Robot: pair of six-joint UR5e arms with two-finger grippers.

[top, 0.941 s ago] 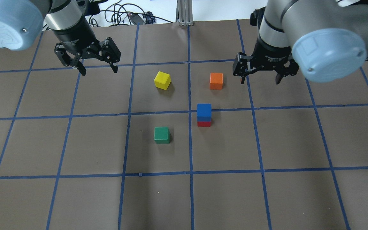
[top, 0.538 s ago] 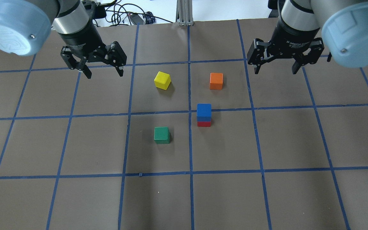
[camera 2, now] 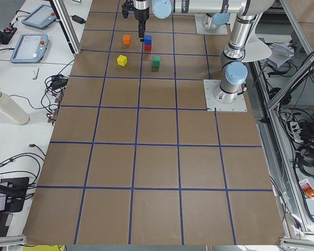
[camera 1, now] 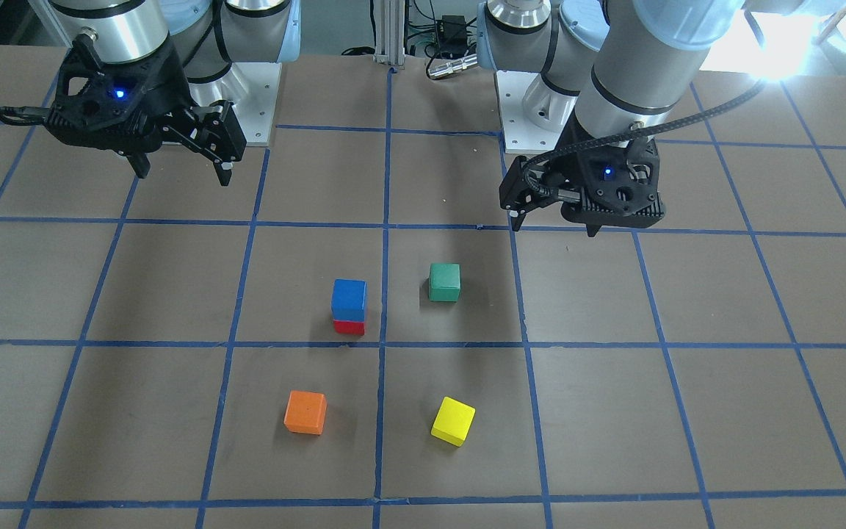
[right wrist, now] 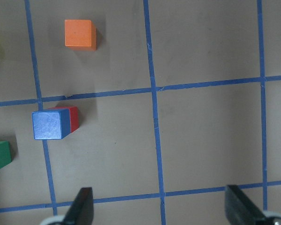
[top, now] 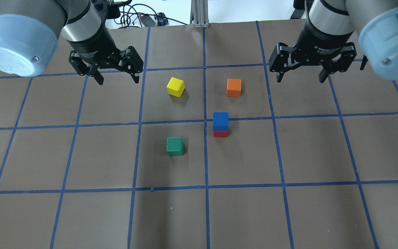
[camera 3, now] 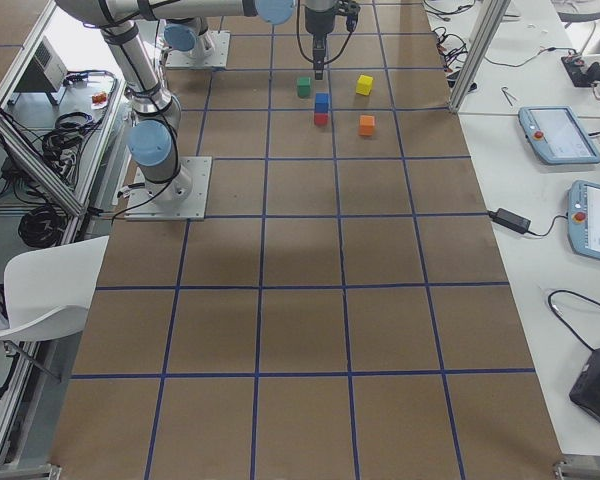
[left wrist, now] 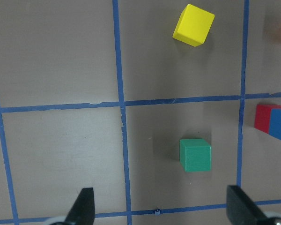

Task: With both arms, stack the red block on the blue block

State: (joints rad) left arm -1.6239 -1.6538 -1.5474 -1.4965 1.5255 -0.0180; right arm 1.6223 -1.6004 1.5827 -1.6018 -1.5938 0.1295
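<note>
The blue block (top: 220, 119) sits on top of the red block (top: 220, 134) near the middle of the table; only the red block's lower front shows. The stack also shows in the front view, blue block (camera 1: 349, 295) over red block (camera 1: 349, 328), and in the right wrist view, blue block (right wrist: 47, 125) over red block (right wrist: 73, 118). My left gripper (top: 117, 81) is open and empty, above the table far left of the stack. My right gripper (top: 300, 80) is open and empty, far right of it.
A yellow cube (top: 176, 86) and an orange cube (top: 234, 88) lie beyond the stack, and a green cube (top: 174, 146) lies to its near left. Blue tape lines grid the brown table (top: 288, 207). Cables lie past the far edge.
The left gripper has shifted right, towards the yellow cube. The right gripper has risen a little. The blocks have not moved.
</note>
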